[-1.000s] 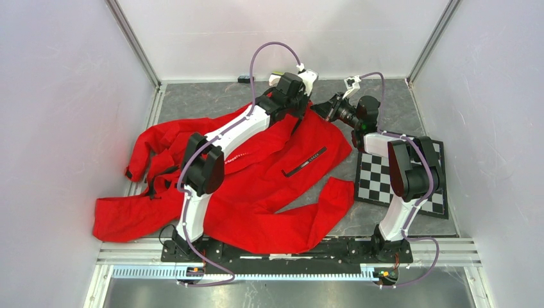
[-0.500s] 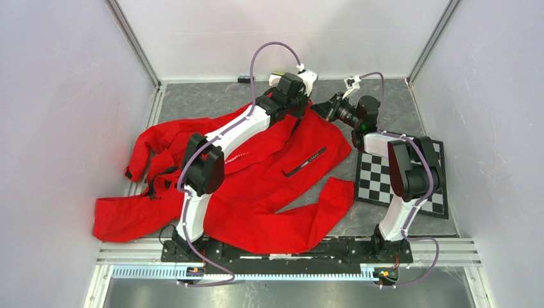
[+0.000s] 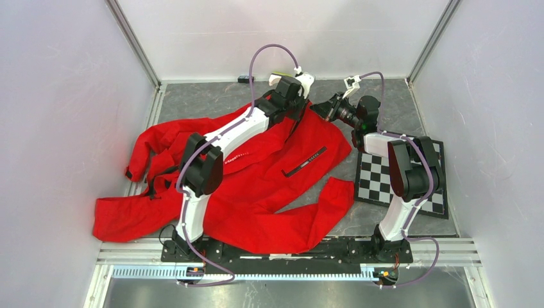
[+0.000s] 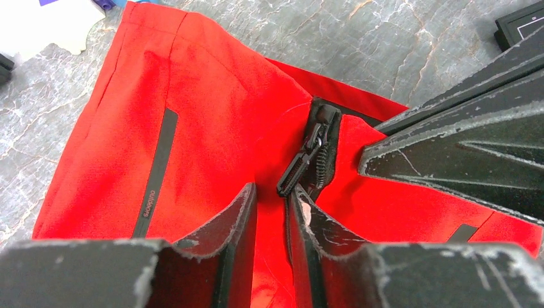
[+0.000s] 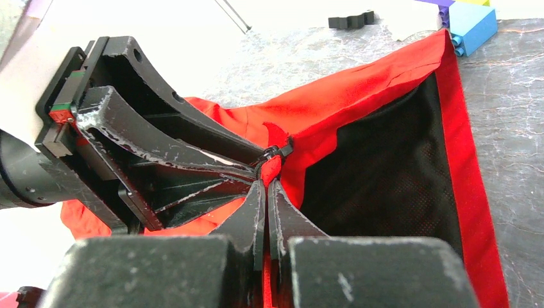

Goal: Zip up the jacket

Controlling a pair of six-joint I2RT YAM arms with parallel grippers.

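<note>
Red jacket point(image 3: 269, 179) lies spread on the grey table point(image 3: 192, 102), its long axis slanting from the near left, where one sleeve point(image 3: 128, 218) trails, to the far middle. The cloth is bright, with a black pocket strip point(image 3: 306, 161) and dark mesh lining at the far end. There the left gripper point(image 4: 272, 196) stands slightly parted, the zipper pull point(image 4: 296, 170) at its mouth, unpinched. The right gripper point(image 5: 266, 186) is clamped on the red edge beside it.
</note>
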